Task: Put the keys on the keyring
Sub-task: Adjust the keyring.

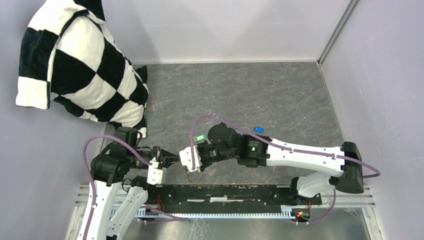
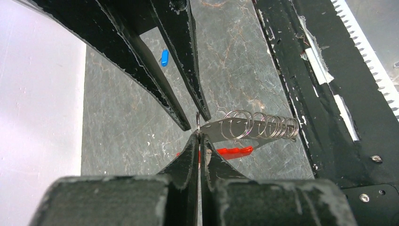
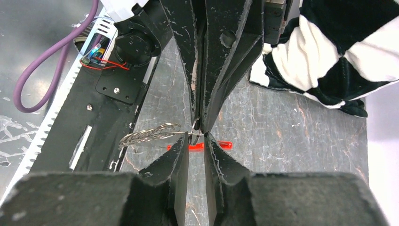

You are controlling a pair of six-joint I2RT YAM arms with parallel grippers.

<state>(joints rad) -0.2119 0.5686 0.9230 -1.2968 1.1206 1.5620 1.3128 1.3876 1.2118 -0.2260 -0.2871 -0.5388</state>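
Top: 2 keys are lying on table [image 1: 280, 95], green key [image 1: 200, 137] beside right arm, blue key [image 1: 258, 129] behind it; 1 checkered cushion [image 1: 80, 65] far left. Left wrist: left end effector [image 2: 198, 137] is clamping 1 keyring [image 2: 198, 123], red tag [image 2: 234, 151] just below. Right wrist: right end effector [image 3: 197, 139] is hovering slightly apart w/ ring between its fingers.
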